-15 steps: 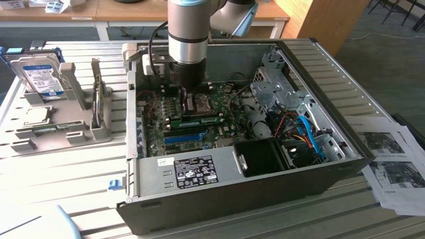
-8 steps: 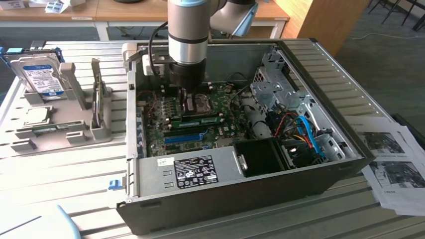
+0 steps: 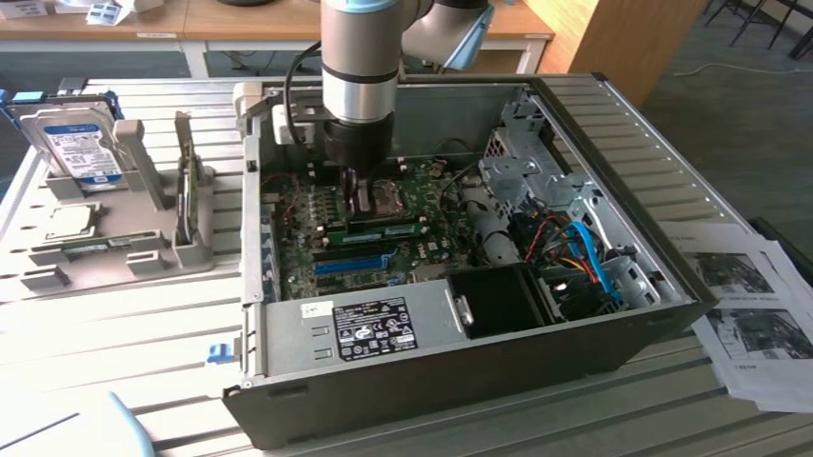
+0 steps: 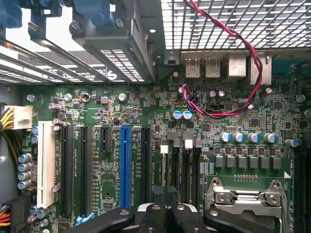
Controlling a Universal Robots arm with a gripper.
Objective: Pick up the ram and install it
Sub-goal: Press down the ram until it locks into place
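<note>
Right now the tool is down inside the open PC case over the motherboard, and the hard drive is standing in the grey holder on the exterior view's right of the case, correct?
One detail is off. The hard drive stands in the grey holder on the exterior view's left of the case, not its right. The exterior view shows this. The tool is indeed down over the motherboard.

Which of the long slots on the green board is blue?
The blue expansion slot, a single long one. The long slots on both sides of it are black, and one farther off is white.

Slatted table (image 3: 152,324) bearing computer case (image 3: 445,371)
</note>
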